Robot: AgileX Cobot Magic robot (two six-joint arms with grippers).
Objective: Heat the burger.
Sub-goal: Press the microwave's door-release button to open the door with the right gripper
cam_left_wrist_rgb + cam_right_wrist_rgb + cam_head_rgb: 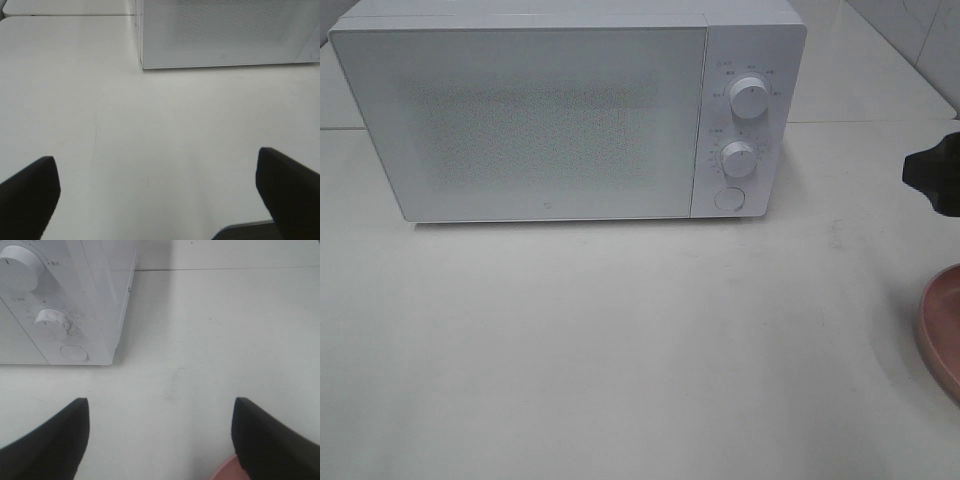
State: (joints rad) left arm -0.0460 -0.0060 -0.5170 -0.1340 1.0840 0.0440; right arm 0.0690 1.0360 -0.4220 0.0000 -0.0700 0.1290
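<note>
- Sitting shut on the white counter [620, 350], the microwave [550, 120] is facing front, with two knobs [748, 97] and a round button [728, 198] on its right-hand panel.
- Left gripper [160, 200] is hanging over bare counter, near the front edge. It is aiming at the lower left corner of the microwave door, spread wide and gripping nothing.
- Right gripper [160, 440] is hanging over the counter off the microwave's control-panel corner. Its jaws are standing well apart with nothing between them. In the high view only its dark tip is poking in at the right edge.
- Pink plate [942, 335] is lying at the counter's right edge, partly cut off and close under the right gripper.
- Burger is not showing in any view, so I can't tell where it is.
</note>
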